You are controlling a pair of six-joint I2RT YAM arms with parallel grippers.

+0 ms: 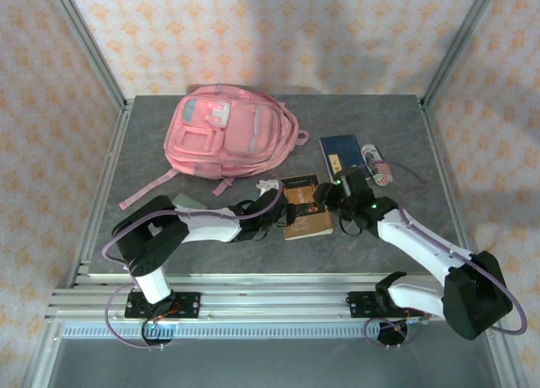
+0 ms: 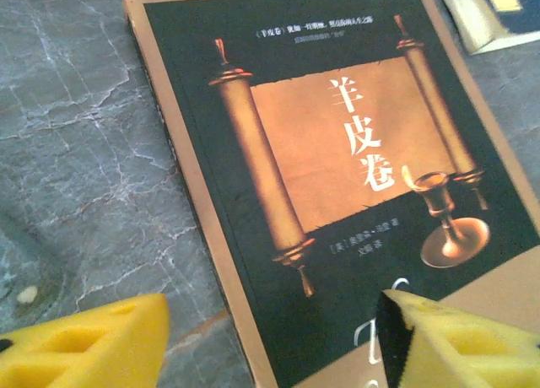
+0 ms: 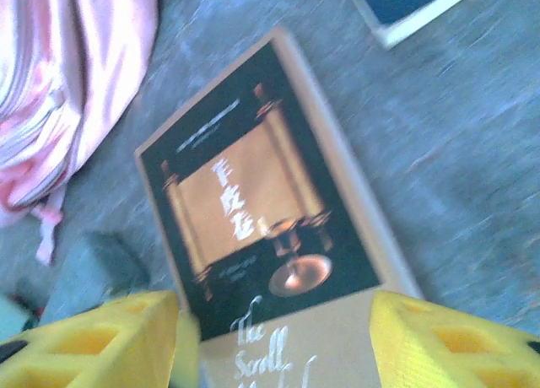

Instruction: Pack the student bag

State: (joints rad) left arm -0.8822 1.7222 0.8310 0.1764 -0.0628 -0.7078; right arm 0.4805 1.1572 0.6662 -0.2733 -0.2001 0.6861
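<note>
Slumping, perhaps padded, fabric student bag

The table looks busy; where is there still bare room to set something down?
Free: the table at its far right corner behind the blue book, and along its near edge between the arms. Crowded: the middle, where the left gripper and right gripper flank the brown book, the pink backpack close behind.

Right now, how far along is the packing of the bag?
Nothing looks packed yet: the brown book, the blue book and a small striped thing lie on the table outside the pink bag. Nothing is in hand: the left gripper and the right gripper hang open over the brown book. All packing is left.
</note>
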